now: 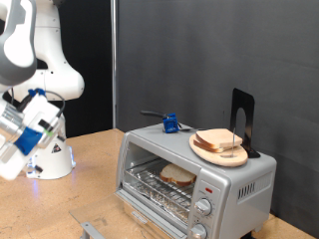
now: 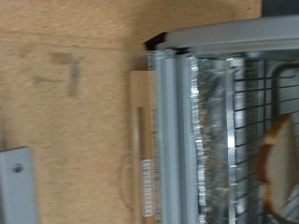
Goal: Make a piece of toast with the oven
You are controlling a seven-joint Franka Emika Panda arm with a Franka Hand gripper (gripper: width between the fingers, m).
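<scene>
The oven (image 1: 239, 184) stands at the exterior view's right with its glass door (image 1: 150, 211) folded down. A piece of toast (image 1: 177, 175) lies on the wire rack inside; the wrist view shows its edge (image 2: 280, 173) on the rack beside the foil-lined wall. Two more slices lie stacked on a round wooden plate (image 1: 202, 149) on top of the oven. My gripper (image 1: 10, 159) hangs at the exterior view's far left, well away from the oven and above the table. No fingers show in the wrist view.
A blue-handled tool (image 1: 170, 124) and a black upright stand (image 1: 242, 118) sit on the oven top. The grey metal handle of the open oven door shows in front of the oven, also in the wrist view (image 2: 19, 187). The robot base (image 1: 50, 154) stands at the left.
</scene>
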